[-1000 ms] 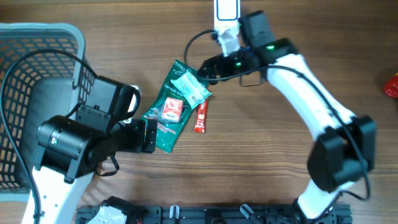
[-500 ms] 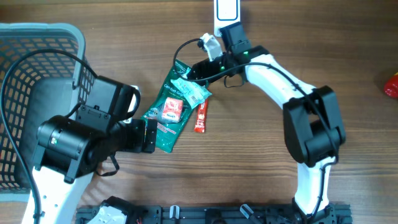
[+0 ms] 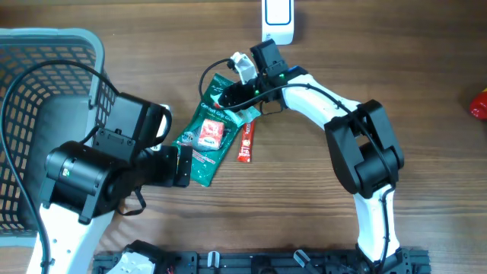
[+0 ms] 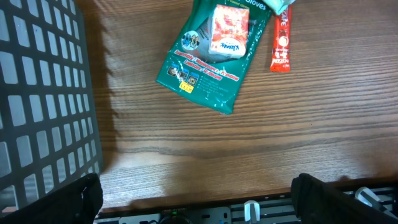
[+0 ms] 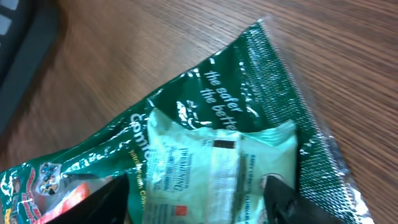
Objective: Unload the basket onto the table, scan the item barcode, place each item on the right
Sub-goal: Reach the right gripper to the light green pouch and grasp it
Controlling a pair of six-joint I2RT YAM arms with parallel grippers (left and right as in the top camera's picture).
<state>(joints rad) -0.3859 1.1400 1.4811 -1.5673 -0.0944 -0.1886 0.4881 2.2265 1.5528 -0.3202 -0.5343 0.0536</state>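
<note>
A pale green packet (image 5: 217, 168) lies on top of a larger dark green packet (image 5: 261, 81). My right gripper (image 5: 199, 202) is low over the pale packet, open, with one finger on each side of it. In the overhead view the right gripper (image 3: 227, 99) sits at the upper end of the dark green packet (image 3: 199, 156), and the pale packet (image 3: 245, 116) shows just beside it. The white scanner (image 3: 276, 19) stands at the table's far edge. My left gripper (image 4: 199, 202) is wide open with nothing between its fingers, short of the dark green packet (image 4: 205, 74).
A small Kleenex pack (image 3: 211, 134) lies on the dark green packet, and a red sachet (image 3: 245, 143) lies to its right. A grey mesh basket (image 3: 46, 68) fills the left side. A red object (image 3: 479, 103) shows at the right edge.
My right arm has swung left and down from near the scanner onto the pale green packet, and its jaws have narrowed. The left arm has not moved.
</note>
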